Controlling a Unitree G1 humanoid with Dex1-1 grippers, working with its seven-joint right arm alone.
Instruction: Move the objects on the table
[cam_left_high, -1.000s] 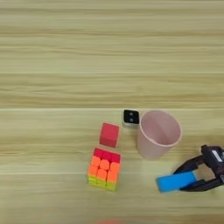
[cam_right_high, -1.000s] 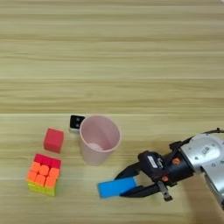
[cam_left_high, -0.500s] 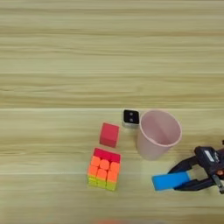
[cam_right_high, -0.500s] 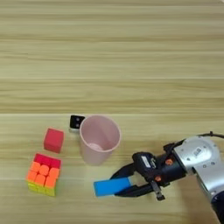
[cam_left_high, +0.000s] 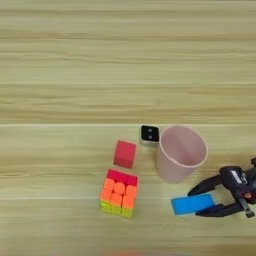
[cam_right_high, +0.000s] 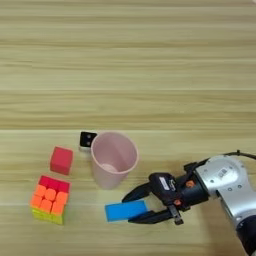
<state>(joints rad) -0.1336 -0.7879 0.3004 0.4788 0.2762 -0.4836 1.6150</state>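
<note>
Pincer (cam_right_high: 134, 206) spread wide, blue bar (cam_right_high: 125, 210) between its 2 fingers

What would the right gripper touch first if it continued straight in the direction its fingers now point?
Probably the blue bar: the right gripper points left with open fingers around the bar's right end. Beyond that lies the puzzle cube.

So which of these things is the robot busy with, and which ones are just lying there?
Part of the job:
- blue bar, lying flat between the open fingers of the right gripper
- pink cup, standing upright just behind the bar

Just lying about:
- red cube
- red-orange-yellow puzzle cube
- small black-and-white block behind the cup
</note>
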